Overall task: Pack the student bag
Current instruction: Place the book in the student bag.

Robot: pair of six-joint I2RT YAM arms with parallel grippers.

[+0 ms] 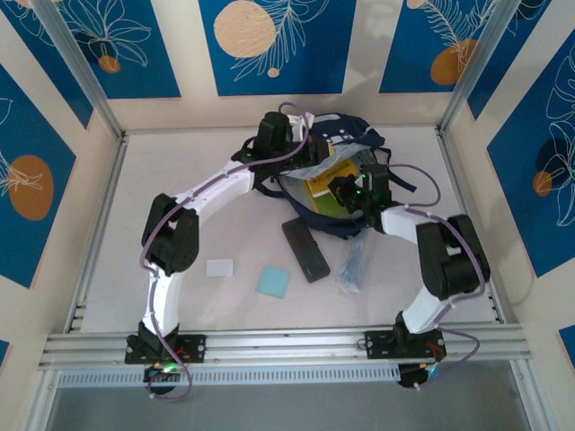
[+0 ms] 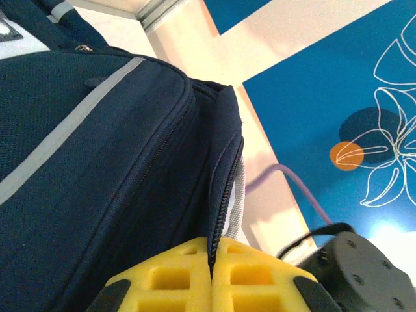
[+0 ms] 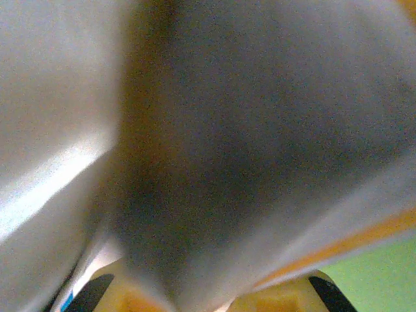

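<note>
Near table: a white card [image 1: 219, 267], a blue square [image 1: 273, 281], a black case [image 1: 305, 249] and a clear packet [image 1: 355, 265] lie loose on the table [image 1: 117, 269], between the arm bases and the bag.
Right gripper [image 1: 341, 191]: its fingers are nearly together on a yellow-green book [image 1: 323, 184] that stands partly inside the bag's mouth. Its own wrist view is blurred, but a flat cover runs down between the gripper's [image 3: 208, 300] fingers.
Bag [image 1: 364, 136]: at the far middle of the table, mouth open toward the arms, straps trailing to the right.
Left gripper [image 1: 286, 153]: pinched fully together on the bag's zip edge [image 2: 211, 250], holding the mouth up and open. The navy panel with its grey stripe [image 2: 97, 169] fills the left of that view.
Handling: soft fabric, probably light. It will likely sag and fold wherever it is not held, and the mouth may fall closed if let go.
Where to hold: the stitched rim beside the zip looks like the firmest place, and the straps would do for dragging.
</note>
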